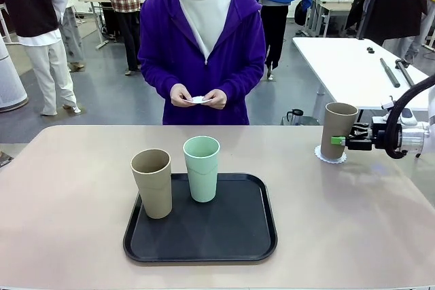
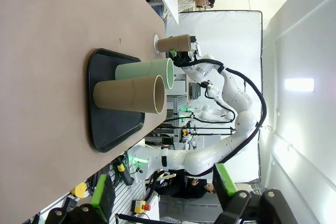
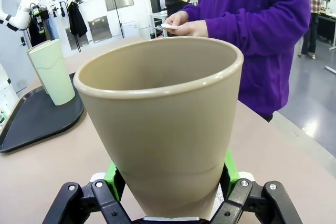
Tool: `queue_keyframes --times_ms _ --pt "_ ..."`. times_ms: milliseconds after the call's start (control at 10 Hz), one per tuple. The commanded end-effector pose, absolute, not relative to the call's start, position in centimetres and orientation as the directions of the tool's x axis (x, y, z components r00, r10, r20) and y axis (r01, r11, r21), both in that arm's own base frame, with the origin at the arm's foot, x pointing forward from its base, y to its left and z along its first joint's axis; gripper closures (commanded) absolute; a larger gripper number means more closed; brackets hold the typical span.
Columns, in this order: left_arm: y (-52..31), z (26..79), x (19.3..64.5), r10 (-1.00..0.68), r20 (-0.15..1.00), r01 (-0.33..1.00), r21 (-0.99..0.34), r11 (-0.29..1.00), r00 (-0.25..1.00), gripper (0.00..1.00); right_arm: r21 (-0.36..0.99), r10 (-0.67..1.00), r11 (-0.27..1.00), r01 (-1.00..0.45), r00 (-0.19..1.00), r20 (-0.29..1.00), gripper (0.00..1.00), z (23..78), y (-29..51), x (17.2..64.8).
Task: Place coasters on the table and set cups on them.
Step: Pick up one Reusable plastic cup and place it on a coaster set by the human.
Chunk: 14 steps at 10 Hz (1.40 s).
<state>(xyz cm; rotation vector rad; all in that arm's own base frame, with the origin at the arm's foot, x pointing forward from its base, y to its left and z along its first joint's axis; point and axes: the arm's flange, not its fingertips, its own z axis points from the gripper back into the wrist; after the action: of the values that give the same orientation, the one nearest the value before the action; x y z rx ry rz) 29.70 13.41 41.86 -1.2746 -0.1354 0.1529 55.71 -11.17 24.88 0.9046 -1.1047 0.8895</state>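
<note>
At the table's (image 1: 75, 188) right side, a tan cup (image 1: 340, 127) stands on a white lacy coaster (image 1: 331, 155). My right gripper (image 1: 340, 140) is shut on its lower half; close up, the cup (image 3: 163, 124) sits between my green pads (image 3: 113, 174). A second tan cup (image 1: 152, 183) and a mint green cup (image 1: 202, 168) stand upright on the black tray (image 1: 238, 236). The person across the table holds another white coaster (image 1: 198, 99) in both hands. My left gripper (image 2: 164, 190) is open and holds nothing, well back from the tray's cups (image 2: 128, 94).
The black tray (image 2: 107, 124) lies at the table's middle front. Bare tabletop stretches to its left and between the tray and the right-hand cup. A white table (image 1: 353, 66) and several people stand behind the person.
</note>
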Motion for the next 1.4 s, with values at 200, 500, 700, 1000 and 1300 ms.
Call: queue_keyframes --times_ms 200,500,700,1000,1300 --pt "13.5 41.9 29.5 0.193 0.022 -0.033 -0.96 0.277 0.981 0.0 0.116 0.11 0.368 -0.922 0.168 0.98 0.15 24.5 -11.6 56.7" --pt "13.5 41.9 29.5 0.193 0.022 -0.033 -0.96 0.277 0.981 0.0 0.126 0.105 0.372 -0.92 0.177 0.979 0.15 24.0 -11.8 57.3" --pt "13.5 41.9 29.5 0.193 0.022 -0.033 -0.96 0.277 0.981 0.0 0.132 0.111 0.368 -0.921 0.184 0.977 0.15 23.9 -11.7 57.4" --pt "13.5 41.9 29.5 0.193 0.022 -0.033 -0.96 0.277 0.981 0.0 0.139 0.13 0.369 -0.919 0.199 0.971 0.12 23.4 -11.8 57.4" --pt "13.5 41.9 29.5 0.193 0.022 -0.033 -0.96 0.277 0.981 0.0 0.138 0.152 0.383 -0.914 0.209 0.966 0.0 23.5 -11.9 57.3"
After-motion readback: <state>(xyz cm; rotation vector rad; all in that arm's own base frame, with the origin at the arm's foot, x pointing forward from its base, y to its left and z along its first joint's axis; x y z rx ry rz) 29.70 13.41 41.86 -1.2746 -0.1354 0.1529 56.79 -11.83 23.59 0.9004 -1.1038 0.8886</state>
